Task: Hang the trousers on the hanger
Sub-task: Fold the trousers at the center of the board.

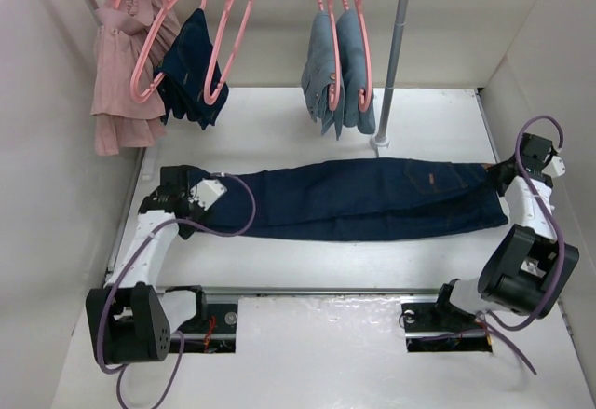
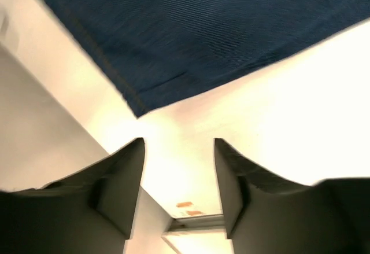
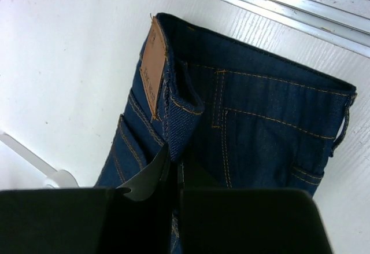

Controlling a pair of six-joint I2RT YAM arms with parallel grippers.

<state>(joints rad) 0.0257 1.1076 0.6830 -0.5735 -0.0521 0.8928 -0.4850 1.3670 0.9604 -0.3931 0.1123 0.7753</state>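
- We have the right hand (image 3: 175,170) pinched shut on a raised fold of the trousers (image 3: 260,127) at the waistband, just beside the tan label (image 3: 152,69).
- The left hand (image 2: 179,150) is spread and holds nothing, near the leg hem.
- The trousers lie flat along the white counter (image 1: 307,265), waist to our right, hems to our left.
- We judge the denim heavy and limp with a grippy twill weave. The thick stitched waistband and hems are the best holds, and a lift from one point will sag.
- The hanger (image 1: 244,13) is thin, smooth pink plastic on the rack (image 1: 395,55), well apart from the trousers. We expect the cloth could slide off its curved arms.
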